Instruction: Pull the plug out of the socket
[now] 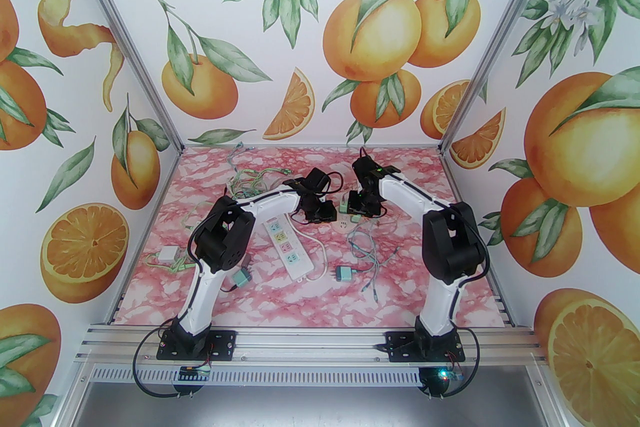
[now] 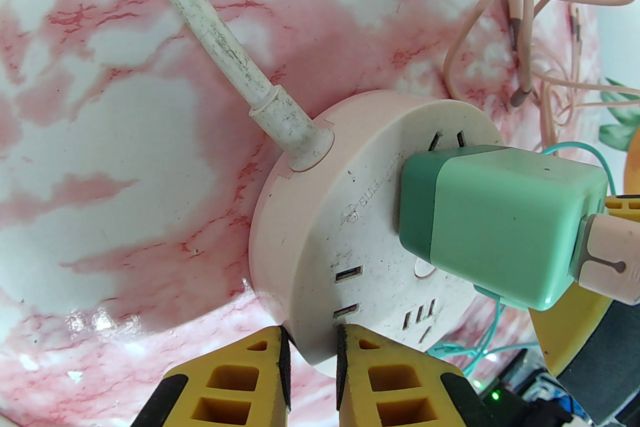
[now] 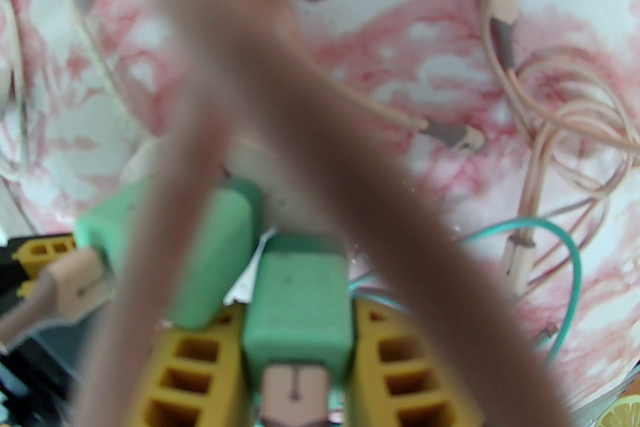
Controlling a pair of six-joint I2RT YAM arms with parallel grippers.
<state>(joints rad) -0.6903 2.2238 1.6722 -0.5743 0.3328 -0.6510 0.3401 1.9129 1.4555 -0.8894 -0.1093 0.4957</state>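
- Clearly, the job centres on the round pink socket [image 2: 370, 235], which is held tilted up off the marbled surface [image 2: 100, 139]. In the top view it sits between the two arms, toward the far side.
- The left tool [image 2: 311, 340] is partly closed with the socket's near rim pinched between its fingers, apparently to steady it.
- The right tool [image 3: 300, 315] is closed almost all the way on a green plug [image 3: 299, 275], its fingers flat against the plug's two broad sides. A pink connector [image 3: 292, 387] is seated in the plug's back end.
- The plug's dark-green nose points at the socket face, but blur hides whether the prongs are seated.
- A second green plug [image 2: 500, 225] stands in the socket just beside it.
- By my judgement the plug is a light, rigid plastic block with smooth, rounded sides, so a weak pinch could slip. The mid-body hold on the flat sides looks right.
- The socket looks light too and would likely lift with the plug unless held down.
- Prong friction is probably the real resistance, so a straight pull should suit better than a tilt.
- The loose pink cables [image 3: 325, 124] are limp and may drag or snag.
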